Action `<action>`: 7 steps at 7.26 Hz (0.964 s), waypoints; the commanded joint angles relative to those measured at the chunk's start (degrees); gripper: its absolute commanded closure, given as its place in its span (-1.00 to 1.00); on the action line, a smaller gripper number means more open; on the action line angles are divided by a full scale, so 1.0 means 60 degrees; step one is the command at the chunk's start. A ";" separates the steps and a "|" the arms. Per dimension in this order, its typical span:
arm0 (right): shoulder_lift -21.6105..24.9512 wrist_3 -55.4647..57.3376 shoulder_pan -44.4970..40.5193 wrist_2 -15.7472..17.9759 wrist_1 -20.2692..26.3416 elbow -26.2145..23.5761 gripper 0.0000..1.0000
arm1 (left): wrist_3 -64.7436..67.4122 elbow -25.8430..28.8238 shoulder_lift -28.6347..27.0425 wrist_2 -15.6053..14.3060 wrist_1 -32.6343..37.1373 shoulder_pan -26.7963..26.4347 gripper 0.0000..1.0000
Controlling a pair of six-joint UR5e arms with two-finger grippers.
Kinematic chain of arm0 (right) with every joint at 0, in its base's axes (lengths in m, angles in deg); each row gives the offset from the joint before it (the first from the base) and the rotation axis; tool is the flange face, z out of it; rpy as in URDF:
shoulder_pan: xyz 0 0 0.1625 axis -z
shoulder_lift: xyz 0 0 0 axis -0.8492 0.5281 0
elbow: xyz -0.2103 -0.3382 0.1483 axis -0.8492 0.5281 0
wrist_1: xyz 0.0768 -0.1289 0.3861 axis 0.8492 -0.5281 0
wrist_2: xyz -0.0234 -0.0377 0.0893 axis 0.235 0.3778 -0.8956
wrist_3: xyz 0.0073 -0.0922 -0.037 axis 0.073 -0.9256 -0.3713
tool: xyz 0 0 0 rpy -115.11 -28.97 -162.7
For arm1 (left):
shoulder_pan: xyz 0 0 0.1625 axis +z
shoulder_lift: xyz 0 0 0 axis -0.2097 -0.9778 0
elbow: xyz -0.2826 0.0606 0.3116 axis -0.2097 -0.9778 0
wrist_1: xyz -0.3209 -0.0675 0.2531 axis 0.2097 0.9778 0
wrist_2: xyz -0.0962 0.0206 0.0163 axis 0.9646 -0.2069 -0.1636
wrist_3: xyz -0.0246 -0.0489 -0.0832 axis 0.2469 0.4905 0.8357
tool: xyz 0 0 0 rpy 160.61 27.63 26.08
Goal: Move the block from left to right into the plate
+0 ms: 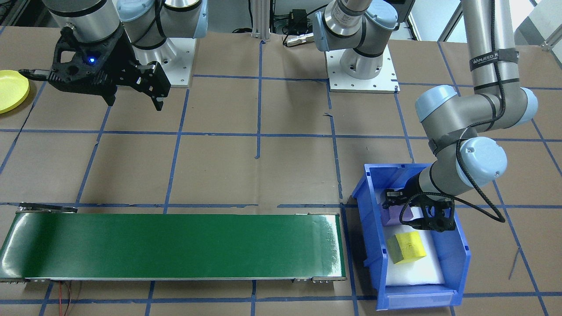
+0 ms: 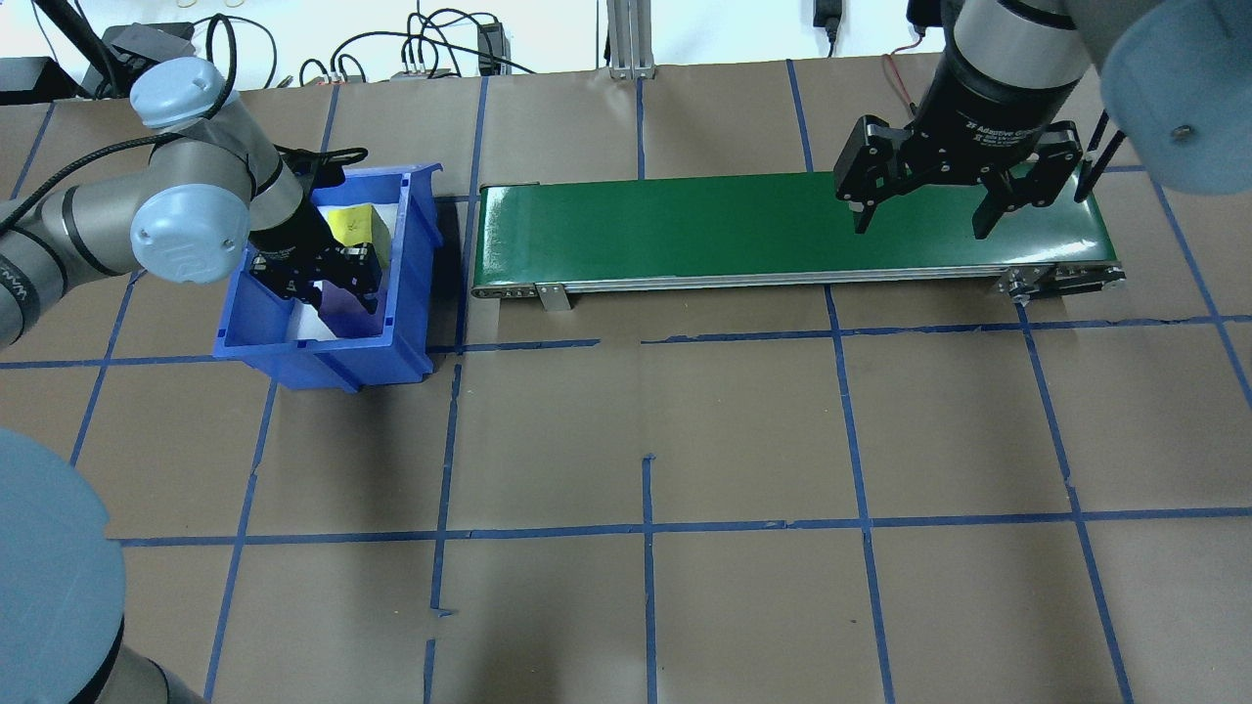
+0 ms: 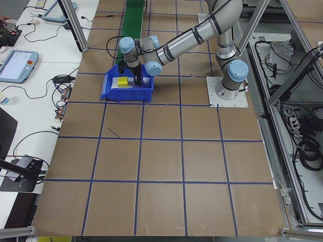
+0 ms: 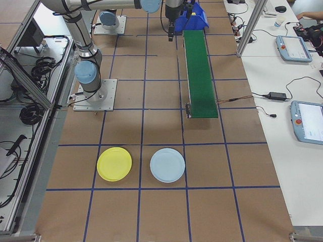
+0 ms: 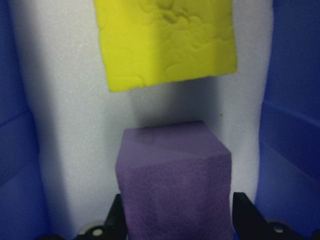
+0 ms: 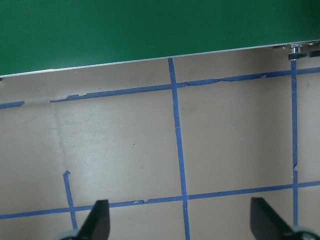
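The left claw [image 5: 175, 227] reaches into the blue bin [image 1: 456, 263], its fingers set on either side of the purple block [image 5: 175, 185]; whether they press it, I cannot tell. The yellow block [image 5: 167, 40] lies just beyond. The right claw [image 2: 924, 215] hangs spread wide over the bare table beside the green conveyor [image 2: 685, 225], holding nothing. The yellow plate [image 4: 114, 164], cut off in the front view, shows whole from the right, beside a pale blue plate [image 4: 167, 165]

overhead: behind robot | front: opposite | both share conveyor [image 1: 175, 245] | wrists: close
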 commanded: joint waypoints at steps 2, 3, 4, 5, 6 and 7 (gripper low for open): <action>0.0000 0.0014 0.0000 0.0000 0.0000 0.0000 -1.00 | 0.0069 0.0383 0.2232 0.0046 0.0098 -0.0143 0.38; 0.0000 0.0000 0.0000 0.0000 0.0000 0.0000 -1.00 | 0.0026 0.0572 0.2924 0.0481 0.0084 -0.0333 0.38; 0.0000 0.0014 0.0000 0.0000 0.0000 0.0000 -1.00 | 0.0054 0.0922 0.3091 0.1472 0.0055 -0.0523 0.38; 0.0000 0.0014 0.0000 0.0000 0.0000 0.0000 -1.00 | 0.0098 0.0810 0.3063 0.1743 0.0127 -0.0873 0.38; 0.0000 0.0000 0.0000 0.0000 0.0000 0.0000 -1.00 | 0.0128 0.0475 0.2744 0.1717 -0.0031 -0.1341 0.38; 0.0000 0.0014 0.0000 0.0000 0.0000 0.0000 -1.00 | 0.0273 0.0327 0.2117 0.1702 -0.0555 -0.1636 0.38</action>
